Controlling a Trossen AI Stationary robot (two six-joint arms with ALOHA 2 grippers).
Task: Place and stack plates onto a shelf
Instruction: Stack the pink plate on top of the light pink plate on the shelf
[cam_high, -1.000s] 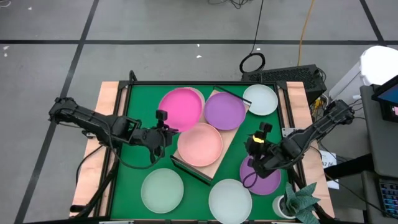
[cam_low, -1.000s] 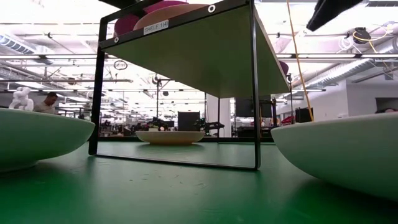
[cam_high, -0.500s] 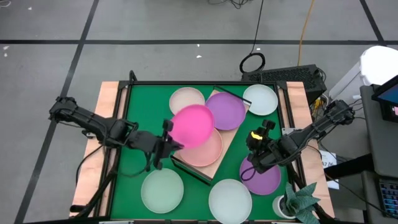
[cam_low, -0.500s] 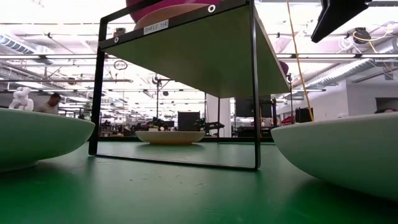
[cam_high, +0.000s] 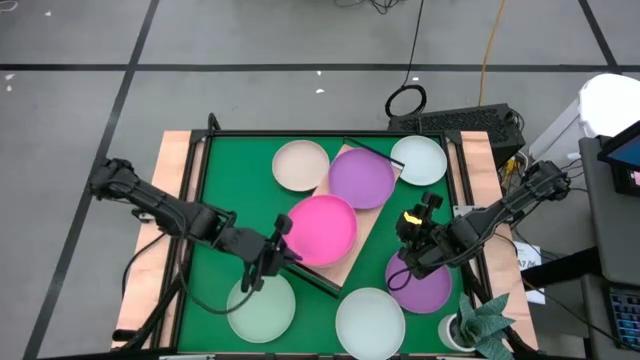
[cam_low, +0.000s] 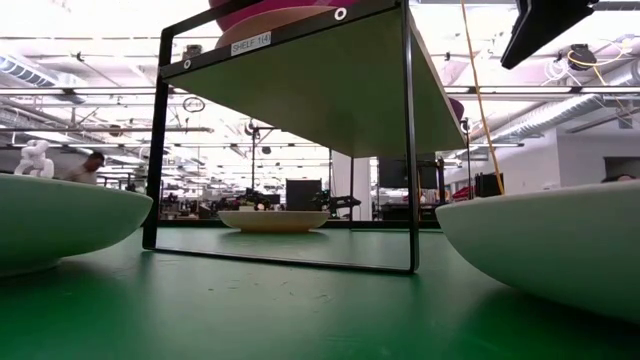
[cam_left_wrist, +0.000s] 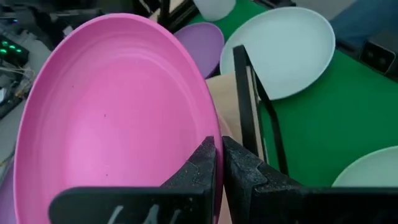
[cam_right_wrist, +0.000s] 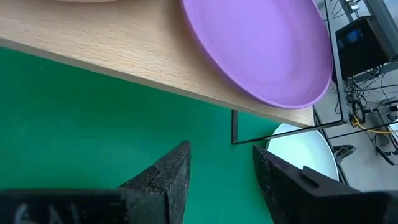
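Right now the left end effector (cam_high: 277, 243) is clamped on the near rim of the magenta plate (cam_high: 322, 229), which sits over the lower half of the shelf (cam_high: 345, 262), on top of a salmon plate (cam_low: 275, 14) whose edge only peeks out beneath it. Seen from above, this end effector lies at the shelf's lower-left edge, with the plate reaching away from it toward the middle of the board. A purple plate (cam_high: 361, 177) rests on the shelf's far half.

From the left wrist, the two dark fingers (cam_left_wrist: 205, 165) pinch the magenta rim between them, almost together, a detail the overhead picture cannot resolve. The low view shows something else: the shelf raised on its thin dark frame, the magenta and salmon plates stacked at its top edge, and a cream plate (cam_low: 272, 220) on the green mat beyond.

The right end effector (cam_high: 408, 258) hovers with its fingers apart and holds nothing, beside the shelf's right edge and over the rim of a second purple plate (cam_high: 424, 287) on the bench. Its wrist camera looks along the shelf edge to the purple plate above.
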